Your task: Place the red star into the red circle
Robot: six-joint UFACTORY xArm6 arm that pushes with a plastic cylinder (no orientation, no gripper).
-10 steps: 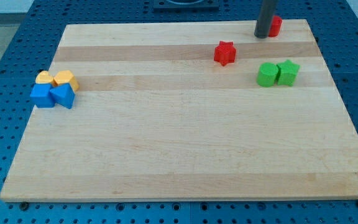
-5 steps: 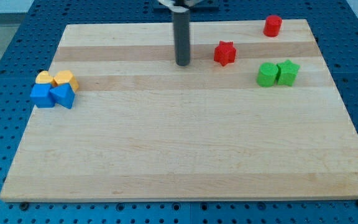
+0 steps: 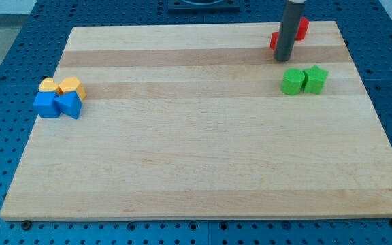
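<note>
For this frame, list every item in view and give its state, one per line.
My tip: on the board, just below the two red blocks.
Red star: mostly hidden behind the rod.
Red circle: partly hidden, near the top edge.
Green blocks: side by side, touching.
Orange blocks: clustered with the blue blocks.

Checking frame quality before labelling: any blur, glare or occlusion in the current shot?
Camera view: lighting is even and soft, with no glare on the wooden board; blocks look sharp, shadows faint. My tip is crisp, no obvious motion blur. The rod hides most of the red star and part of the red circle, so whether they touch cannot be told.
</note>
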